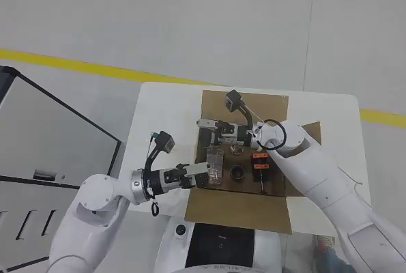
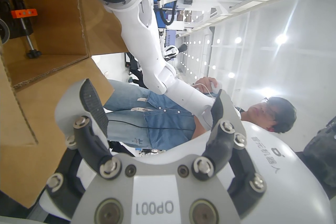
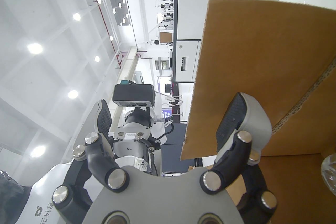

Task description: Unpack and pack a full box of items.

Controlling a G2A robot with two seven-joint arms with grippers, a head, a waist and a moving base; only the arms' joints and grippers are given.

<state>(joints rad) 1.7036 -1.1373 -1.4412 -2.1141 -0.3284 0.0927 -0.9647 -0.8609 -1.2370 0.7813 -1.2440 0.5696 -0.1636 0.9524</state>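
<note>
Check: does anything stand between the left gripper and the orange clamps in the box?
Yes. In the top view the open left gripper is at the box's left wall; a clear item and a dark round item lie between it and the orange clamps.

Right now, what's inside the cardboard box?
Visible inside the box: a clear container, a dark round item and a black tool with orange blocks. The right gripper covers part of the far side, so anything beneath it is hidden.
</note>
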